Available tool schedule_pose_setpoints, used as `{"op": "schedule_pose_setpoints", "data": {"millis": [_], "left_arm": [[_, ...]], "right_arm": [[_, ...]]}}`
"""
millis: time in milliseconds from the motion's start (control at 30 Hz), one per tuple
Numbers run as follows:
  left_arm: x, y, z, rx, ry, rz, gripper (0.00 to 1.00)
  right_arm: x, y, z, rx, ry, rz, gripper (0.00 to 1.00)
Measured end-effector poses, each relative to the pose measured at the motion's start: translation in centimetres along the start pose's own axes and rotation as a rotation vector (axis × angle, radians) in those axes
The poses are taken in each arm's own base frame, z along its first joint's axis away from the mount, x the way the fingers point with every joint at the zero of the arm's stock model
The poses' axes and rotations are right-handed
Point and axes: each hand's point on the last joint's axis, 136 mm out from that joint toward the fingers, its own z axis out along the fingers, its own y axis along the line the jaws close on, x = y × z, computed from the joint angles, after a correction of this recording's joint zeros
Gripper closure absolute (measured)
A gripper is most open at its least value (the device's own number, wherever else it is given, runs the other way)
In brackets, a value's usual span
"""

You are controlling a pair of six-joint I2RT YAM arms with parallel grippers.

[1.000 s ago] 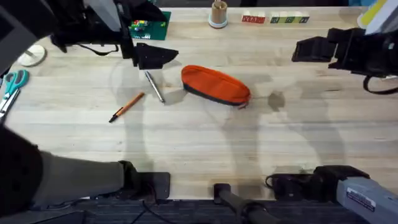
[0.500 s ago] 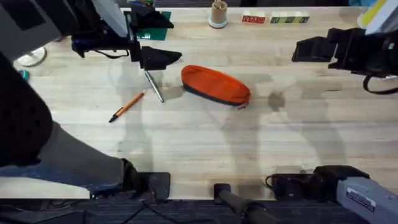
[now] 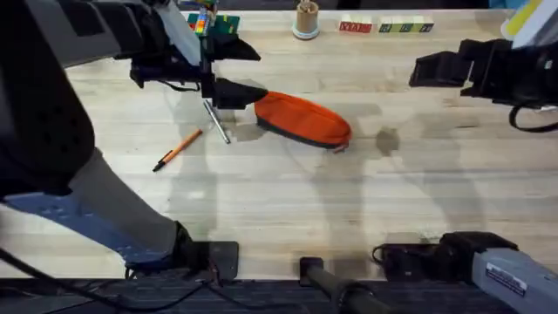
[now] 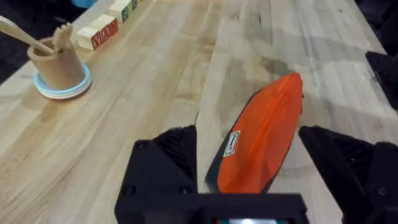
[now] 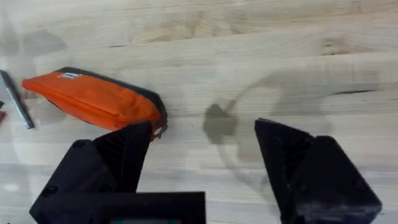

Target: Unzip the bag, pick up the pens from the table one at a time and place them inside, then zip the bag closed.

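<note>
The orange bag (image 3: 301, 118) lies closed on the table (image 3: 288, 192), its zipper along the top. My left gripper (image 3: 260, 73) hovers open just off the bag's left end; in the left wrist view the bag (image 4: 264, 140) lies just beyond and between the spread fingers of the left gripper (image 4: 249, 134). A grey pen (image 3: 216, 120) lies under that gripper and an orange pen (image 3: 177, 150) lies farther left. My right gripper (image 3: 418, 70) hangs open at the far right, away from the bag. In the right wrist view the right gripper (image 5: 202, 134) is empty, with the bag (image 5: 93, 99) and the grey pen (image 5: 15, 106) beyond.
A wooden cup (image 3: 306, 19) on a blue coaster, a row of letter blocks (image 3: 384, 26) and a green baseplate (image 3: 214, 24) with bricks stand along the far edge. The left arm's dark bulk covers the table's left side. Bare wood spreads in front of the bag.
My left gripper has moved right, from above the grey pen to the bag's left end. The right arm, bag and pens have not moved.
</note>
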Motion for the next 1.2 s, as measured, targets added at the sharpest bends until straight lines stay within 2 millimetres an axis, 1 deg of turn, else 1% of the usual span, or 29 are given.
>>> {"op": "schedule_pose_setpoints", "data": {"millis": [467, 833, 1200], "left_arm": [[3.2, 0.6, 0.9, 0.027, 0.009, -0.05, 0.01], [4.2, 0.1, 2.1, 0.064, 0.023, -0.082, 0.01], [4.7, -0.1, 2.2, 0.067, 0.052, -0.092, 0.008]], "right_arm": [[0.0, 0.0, 0.0, 0.0, 0.0, 0.0, 0.004], [0.0, 0.0, 0.0, 0.0, -0.001, 0.0, 0.003], [-0.1, 0.0, 0.0, 0.0, -0.003, 0.0, 0.004]]}}
